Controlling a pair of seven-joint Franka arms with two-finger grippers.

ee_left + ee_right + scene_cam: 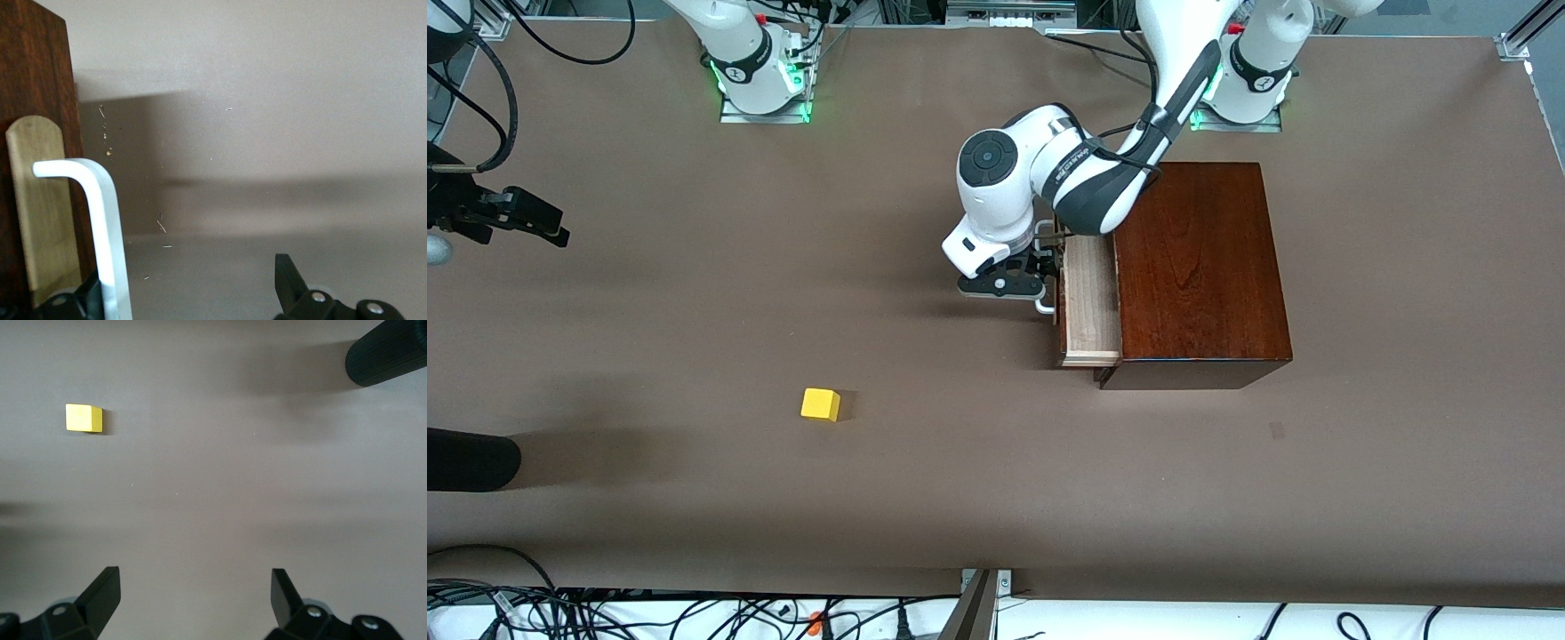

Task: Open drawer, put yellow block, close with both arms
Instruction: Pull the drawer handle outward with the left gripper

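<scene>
The drawer [1089, 298] stands partly pulled out of the dark wooden box [1196, 262], so its pale tray shows. My left gripper [1045, 267] is open at the drawer's front. The white bar handle [100, 220] lies between its fingers, close against one finger [83, 297], and the other finger [288, 277] stands well apart. The yellow block [820, 404] lies on the table, nearer the front camera than the box and toward the right arm's end. My right gripper [551, 227] hangs open and empty over the table's right-arm end. Its wrist view shows the yellow block [84, 418] ahead of the right gripper [193, 577].
A black cylindrical object [471, 460] juts in at the right arm's end of the table, nearer the front camera than the block; it also shows as a black cylinder [390, 352] in the right wrist view. Brown tabletop [960, 462] surrounds the block.
</scene>
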